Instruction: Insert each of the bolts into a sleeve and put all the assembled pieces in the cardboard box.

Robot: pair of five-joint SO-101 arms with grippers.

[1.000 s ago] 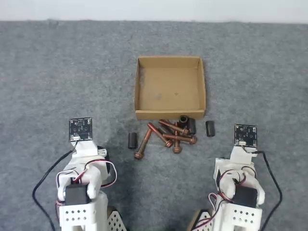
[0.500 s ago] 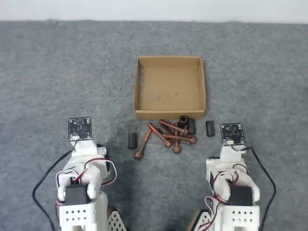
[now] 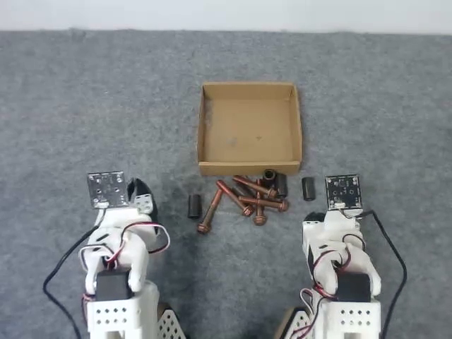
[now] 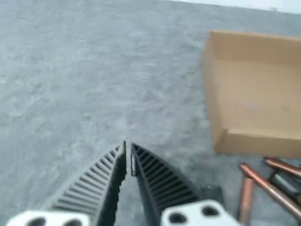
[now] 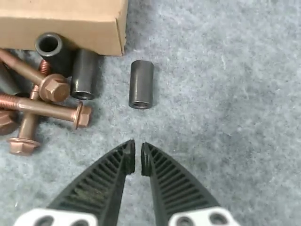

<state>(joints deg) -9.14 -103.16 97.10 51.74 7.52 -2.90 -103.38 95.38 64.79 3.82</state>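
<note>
Just ahead of the nearly closed, empty right pincer (image 5: 137, 159) lies a short dark cylindrical sleeve (image 5: 141, 84); we should widen, then straddle its middle.

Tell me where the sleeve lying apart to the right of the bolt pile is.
In the high view the sleeve lies on its side near the cardboard box's front right corner, just ahead of the right gripper.

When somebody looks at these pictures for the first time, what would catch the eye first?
Most likely the cardboard box, open and with nothing in it, in the middle of the grey carpet. Just in front of it lies a heap of copper-coloured bolts mixed with black sleeves. One lone sleeve lies apart, just ahead of the right gripper.
</note>
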